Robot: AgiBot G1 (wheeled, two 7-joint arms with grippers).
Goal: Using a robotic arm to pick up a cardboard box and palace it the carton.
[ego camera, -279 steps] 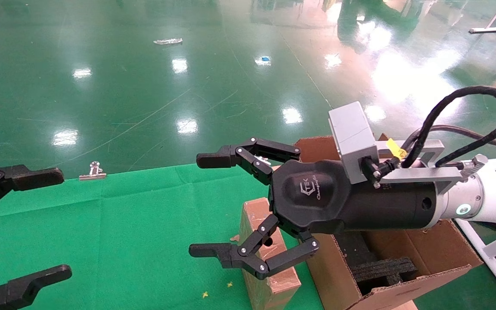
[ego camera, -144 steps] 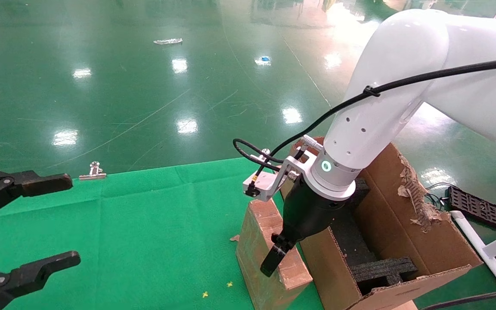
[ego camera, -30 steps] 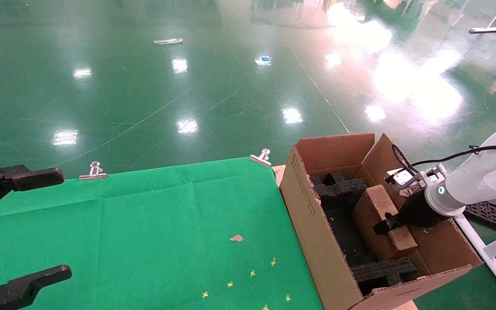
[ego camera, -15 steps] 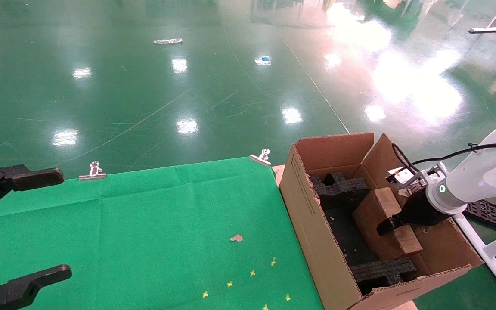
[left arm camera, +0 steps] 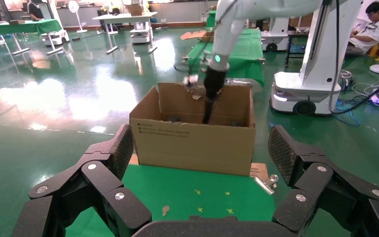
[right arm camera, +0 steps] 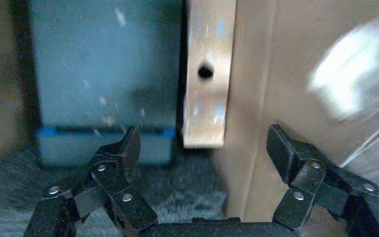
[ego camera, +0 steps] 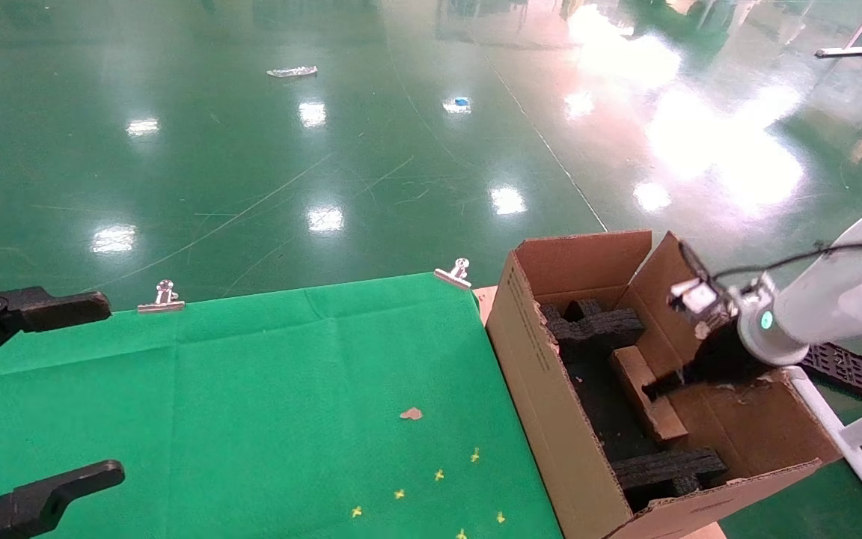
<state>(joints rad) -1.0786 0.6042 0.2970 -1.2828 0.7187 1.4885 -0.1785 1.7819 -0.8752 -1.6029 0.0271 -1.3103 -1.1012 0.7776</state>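
The cardboard box [ego camera: 644,391] stands on edge inside the carton [ego camera: 543,374], against its right wall. The right gripper [right arm camera: 205,148] hovers above it, jaws spread; only that wrist view shows its round hole. The left gripper [left arm camera: 197,168], jaws spread, is parked over the green tabletop [ego camera: 251,404].

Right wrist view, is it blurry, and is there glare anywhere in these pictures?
Right wrist view: soft and smeared, though the cardboard box with its round hole still reads between the open right gripper fingers. Head view: bright ceiling-light glare on the floor; the right arm is motion-blurred. Left wrist view: sharp.
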